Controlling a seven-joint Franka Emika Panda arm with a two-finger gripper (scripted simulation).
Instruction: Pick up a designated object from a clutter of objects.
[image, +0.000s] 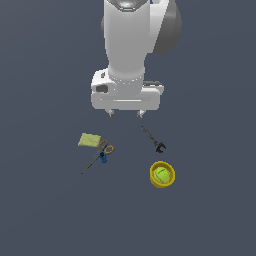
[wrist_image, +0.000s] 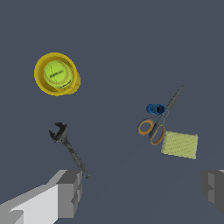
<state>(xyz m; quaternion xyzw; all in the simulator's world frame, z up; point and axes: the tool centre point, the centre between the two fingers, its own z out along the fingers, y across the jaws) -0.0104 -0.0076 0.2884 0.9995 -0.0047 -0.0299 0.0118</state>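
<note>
One arm upright, pincer (image: 125, 114) wide and empty above wrench (image: 153, 139), apart from yellow-green pad (image: 90, 140).

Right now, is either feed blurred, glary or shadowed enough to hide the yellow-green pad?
Exterior view: flat, even light, no glare and no cast shadows; the pad is small and soft-edged but plain to see. Wrist view: sharper, the pad shows its weave beside the scissors; the open gripper fingers are cropped at the edge.

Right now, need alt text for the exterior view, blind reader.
A white robot arm hangs over a dark floor, its open pincer above six scattered items. From the exterior view's left: a yellow-green pad touching orange-handled scissors, a small blue object, a dark wrench, and a yellow bowl holding a green ball.
</note>
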